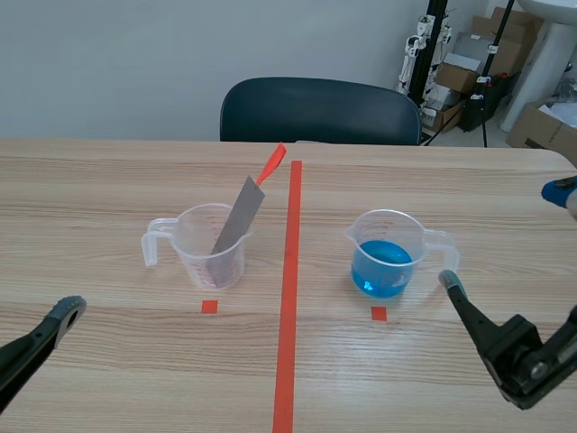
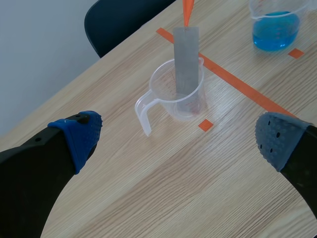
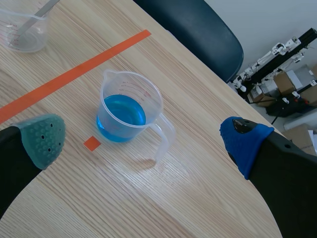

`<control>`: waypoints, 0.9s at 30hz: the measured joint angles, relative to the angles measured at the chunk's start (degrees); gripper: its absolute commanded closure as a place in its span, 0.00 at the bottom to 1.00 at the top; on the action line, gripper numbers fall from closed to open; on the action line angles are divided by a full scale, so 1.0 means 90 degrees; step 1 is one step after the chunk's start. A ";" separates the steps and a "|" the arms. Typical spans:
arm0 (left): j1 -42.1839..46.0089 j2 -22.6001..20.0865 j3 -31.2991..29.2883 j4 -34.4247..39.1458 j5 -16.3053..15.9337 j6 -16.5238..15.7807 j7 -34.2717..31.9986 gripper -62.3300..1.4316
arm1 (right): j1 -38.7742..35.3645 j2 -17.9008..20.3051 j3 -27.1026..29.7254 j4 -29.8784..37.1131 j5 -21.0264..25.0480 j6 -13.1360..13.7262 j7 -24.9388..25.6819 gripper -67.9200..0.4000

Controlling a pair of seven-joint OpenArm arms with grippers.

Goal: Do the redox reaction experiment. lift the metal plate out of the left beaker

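**Metal plate [image 1: 236, 225] stands tilted inside the left beaker [image 1: 209, 245]; neither gripper holds anything.**
The grey plate leans on the left beaker's rim, and its orange-red tip [image 1: 271, 164] projects above the rim. The left gripper [image 2: 178, 139] sits on the robot's side of the left beaker, fingers spread wide and well apart from it. The right beaker [image 1: 389, 254], holding blue liquid, stands to the right of the left beaker, across the tape line. The right gripper [image 3: 144, 141] is further right of the left beaker, its fingers also spread and empty. A dark chair [image 1: 320, 110] stands beyond the left beaker, past the table [image 1: 108, 180].
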 measured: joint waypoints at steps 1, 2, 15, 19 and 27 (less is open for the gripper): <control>0.0000 0.0000 0.0000 0.0000 0.0000 0.0000 0.0000 0.00 | 0.0000 0.0000 0.0000 0.0000 0.0000 0.0000 0.0000 0.00; 0.0000 0.0000 0.0000 0.0000 0.0000 0.0000 0.0000 0.00 | 0.0000 0.0000 0.0000 0.0000 0.0000 0.0000 0.0000 0.00; 0.0000 0.0000 0.0000 0.0000 0.0000 0.0000 0.0007 0.00 | 0.0000 0.0000 0.0000 0.0000 0.0000 0.0000 0.0000 0.00; 0.0000 0.0000 0.0000 0.0000 0.0000 0.0000 0.0032 0.00 | 0.0000 0.0000 0.0000 0.0000 0.0000 0.0000 0.0000 0.00; 0.0000 0.0000 0.0000 0.0000 0.0000 0.0000 0.0034 0.00 | 0.0000 0.0000 0.0000 0.0000 0.0000 0.0000 0.0104 0.00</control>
